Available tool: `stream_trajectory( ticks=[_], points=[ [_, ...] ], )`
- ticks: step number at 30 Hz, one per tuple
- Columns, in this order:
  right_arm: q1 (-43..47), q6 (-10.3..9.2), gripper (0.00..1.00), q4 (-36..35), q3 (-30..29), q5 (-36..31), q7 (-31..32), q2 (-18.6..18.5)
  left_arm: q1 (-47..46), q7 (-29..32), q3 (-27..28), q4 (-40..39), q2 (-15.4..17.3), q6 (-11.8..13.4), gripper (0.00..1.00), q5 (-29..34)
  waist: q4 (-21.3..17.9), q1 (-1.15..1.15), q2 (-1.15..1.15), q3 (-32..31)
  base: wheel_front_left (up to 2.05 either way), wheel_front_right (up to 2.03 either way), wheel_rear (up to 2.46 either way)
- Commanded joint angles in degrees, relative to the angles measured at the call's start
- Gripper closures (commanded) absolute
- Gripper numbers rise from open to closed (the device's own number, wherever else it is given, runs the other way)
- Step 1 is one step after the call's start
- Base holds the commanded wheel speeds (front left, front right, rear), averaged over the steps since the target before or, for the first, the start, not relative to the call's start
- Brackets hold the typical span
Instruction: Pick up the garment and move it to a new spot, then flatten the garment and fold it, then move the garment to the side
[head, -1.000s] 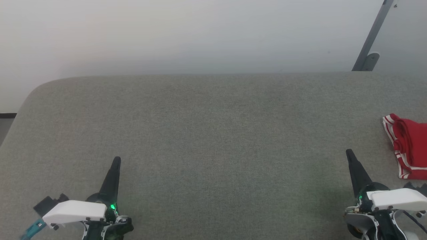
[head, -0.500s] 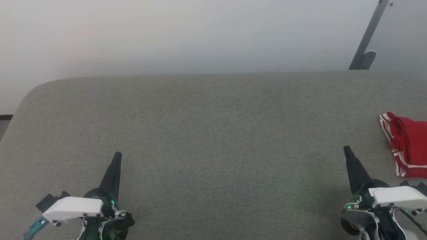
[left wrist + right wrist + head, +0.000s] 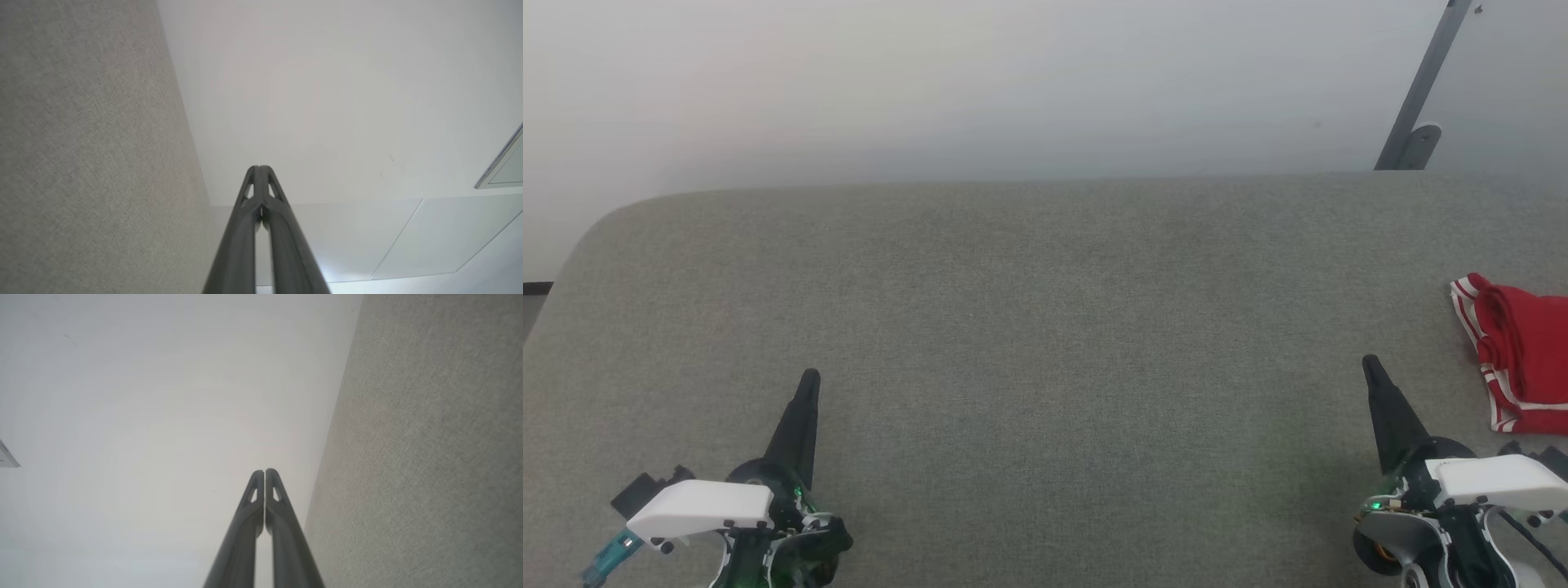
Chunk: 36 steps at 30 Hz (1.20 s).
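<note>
garment [image 3: 1523, 363]: red w/ white-red striped trim, bunched up at far right edge of grey surface [image 3: 1045, 310], cut off by frame edge.
L gripper [image 3: 808, 377]: lower left in head view, 2 fingers pressed together, empty, tips pointing toward wall [image 3: 980, 82].
R gripper [image 3: 1370, 361]: lower right, 2 fingers pressed together, empty; near garment, to its left, not touching.
spacing: grippers well apart, bare grey surface btwn them.
bkgd: grey metal bar [image 3: 1417, 98] slanting across wall, upper right.

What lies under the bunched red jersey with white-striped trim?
The red jersey rests on the grey woven fabric surface. Whatever the cloth covers is hidden, and its right part runs out of the head view.
</note>
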Motion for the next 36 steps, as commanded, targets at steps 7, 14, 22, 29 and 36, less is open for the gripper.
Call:
stream_trajectory(
  ticks=[7, 14, 22, 29, 36],
  points=[
    [-0.37, 0.03, 1.0, 0.11, 0.0, 0.23, 0.15, 0.17, -0.61, 0.33, 0.29, 0.0, -0.09, 0.0, 1.0, 0.09, 0.0, 0.0, 0.0, 0.0, 0.0, 0.0, 0.0],
    [-0.36, 0.04, 1.0, 0.11, -0.01, 0.23, 0.14, 0.17, -0.62, 0.31, 0.35, 0.0, -0.14, 0.0, 1.0, 0.18, 0.0, 0.0, 0.0, 0.0, 0.0, 0.0, 0.0],
    [-0.36, 0.04, 1.0, 0.11, -0.01, 0.24, 0.13, 0.16, -0.63, 0.43, 0.44, 0.01, -0.21, 0.0, 1.0, 0.24, 0.0, 0.0, 0.0, 0.0, 0.0, 0.0, 0.0],
    [-0.36, 0.03, 1.0, 0.11, -0.02, 0.24, 0.14, 0.16, -0.65, 0.51, 0.53, 0.0, -0.26, 0.0, 1.0, 0.34, 0.0, 0.0, 0.0, 0.0, 0.0, 0.0, 0.0],
    [-0.36, 0.03, 1.0, 0.11, 0.0, 0.23, 0.14, 0.16, -0.66, 0.57, 0.59, 0.0, -0.3, 0.0, 1.0, 0.38, 0.0, 0.0, 0.0, 0.0, 0.0, 0.0, 0.0]
  ],
)
